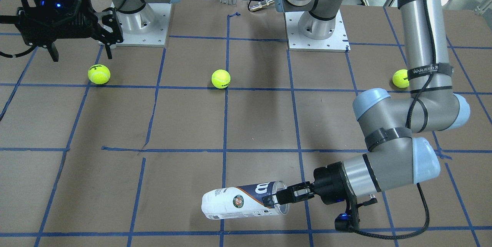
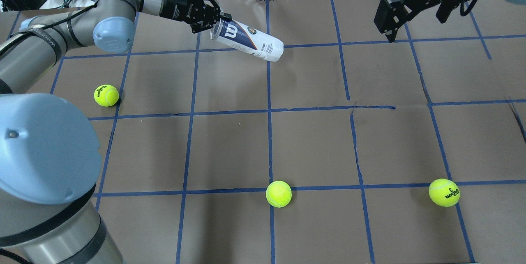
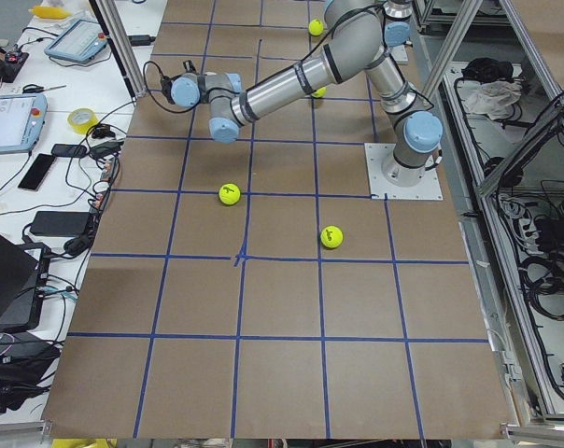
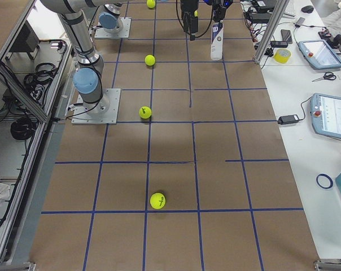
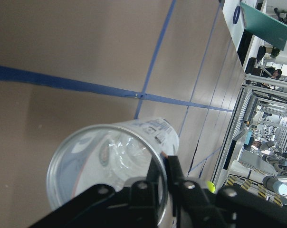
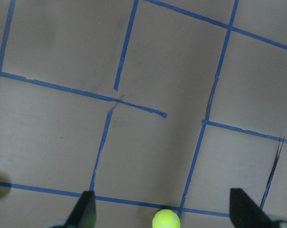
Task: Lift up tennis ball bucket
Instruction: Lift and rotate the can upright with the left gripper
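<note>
Left gripper is clenched on the open rim of the tennis ball bucket, which juts out ahead of it, tilted, closed end lower. The grasp looks done. The far end has cleared the counter, so much of the lift seems done.

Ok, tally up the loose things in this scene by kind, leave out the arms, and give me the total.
tennis balls: 5
tennis ball bucket: 1
Total: 6
</note>
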Available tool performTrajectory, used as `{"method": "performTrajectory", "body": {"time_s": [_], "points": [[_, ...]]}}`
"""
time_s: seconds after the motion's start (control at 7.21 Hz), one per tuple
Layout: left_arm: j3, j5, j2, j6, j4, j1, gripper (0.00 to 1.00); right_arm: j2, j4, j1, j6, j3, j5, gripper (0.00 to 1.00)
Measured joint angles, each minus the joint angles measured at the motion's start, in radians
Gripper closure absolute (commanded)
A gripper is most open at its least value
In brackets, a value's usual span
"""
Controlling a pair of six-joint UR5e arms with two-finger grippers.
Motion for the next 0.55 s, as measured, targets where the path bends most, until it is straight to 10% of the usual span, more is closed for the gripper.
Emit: {"method": "performTrajectory", "body": {"time_s": [0.55], "points": [[0.057,0.661,0.107,-0.07,0.029,-0.195,1.0,-0.029,0.0,0.0,0.023,-0.005,0.1,0.0]]}}
